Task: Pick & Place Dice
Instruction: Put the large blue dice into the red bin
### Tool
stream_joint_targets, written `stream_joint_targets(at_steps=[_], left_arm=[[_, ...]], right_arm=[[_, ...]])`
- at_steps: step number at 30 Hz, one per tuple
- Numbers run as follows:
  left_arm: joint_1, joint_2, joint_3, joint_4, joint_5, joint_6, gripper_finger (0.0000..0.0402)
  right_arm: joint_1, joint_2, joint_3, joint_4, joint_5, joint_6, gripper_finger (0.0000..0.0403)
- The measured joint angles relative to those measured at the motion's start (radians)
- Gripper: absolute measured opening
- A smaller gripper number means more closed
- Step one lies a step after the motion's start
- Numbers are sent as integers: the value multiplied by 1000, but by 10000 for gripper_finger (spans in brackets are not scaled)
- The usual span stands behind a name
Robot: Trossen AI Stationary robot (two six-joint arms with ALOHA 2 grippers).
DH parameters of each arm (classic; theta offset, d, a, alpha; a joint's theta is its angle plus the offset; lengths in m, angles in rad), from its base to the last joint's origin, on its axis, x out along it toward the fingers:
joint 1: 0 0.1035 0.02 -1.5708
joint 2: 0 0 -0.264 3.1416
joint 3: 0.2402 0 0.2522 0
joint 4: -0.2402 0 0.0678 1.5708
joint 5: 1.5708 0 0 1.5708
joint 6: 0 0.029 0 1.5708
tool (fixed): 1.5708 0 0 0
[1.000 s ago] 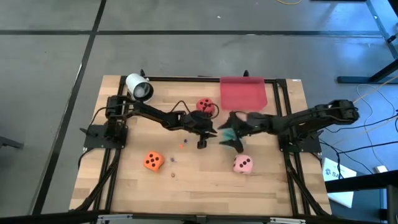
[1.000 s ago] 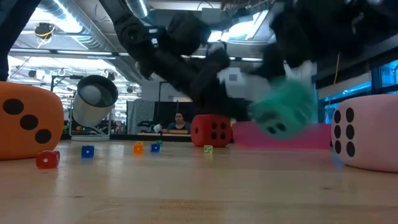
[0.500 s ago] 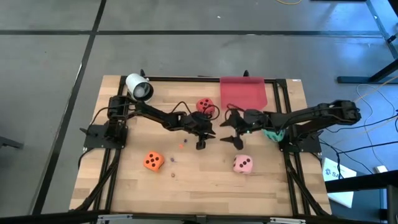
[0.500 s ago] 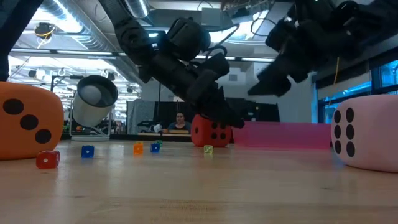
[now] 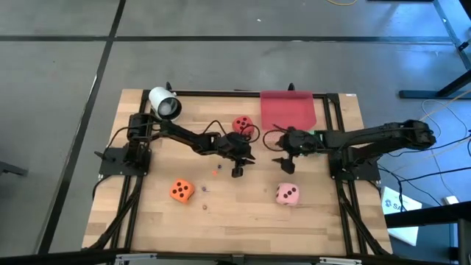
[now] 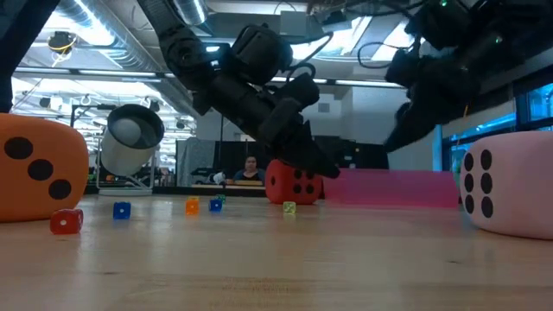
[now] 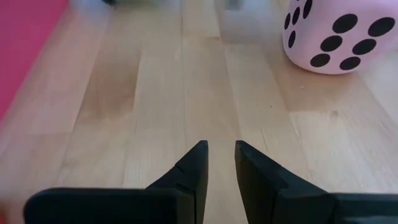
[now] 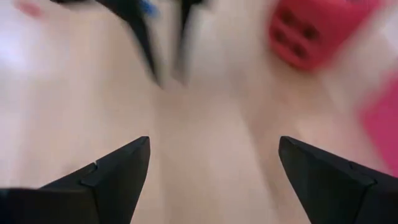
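Wooden surface has three dice showing clearly from above: the red die sits just behind the left gripper, the orange die is off toward that arm's base side, and the pink die lies just in front of the right gripper. Right gripper is spread wide with nothing in it, hovering beside the flat red tray. Left gripper's fingers are almost together, just a thin gap, holding nothing, and I can just spot the green die beside the right gripper, near the tray.
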Motion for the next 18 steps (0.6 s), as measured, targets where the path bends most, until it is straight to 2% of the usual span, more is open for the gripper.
stream_joint_targets(at_steps=[6,12,15,18], left_arm=[[0,0,0,1,0,0,75],[0,0,0,1,0,0,75],[0,0,0,1,0,0,75],[0,0,0,0,0,0,75]], right_arm=[[9,-97,128,-334,146,63,357],[6,-134,216,-506,154,87,350],[6,-134,259,-636,153,139,319],[6,-132,297,-769,154,219,266]])
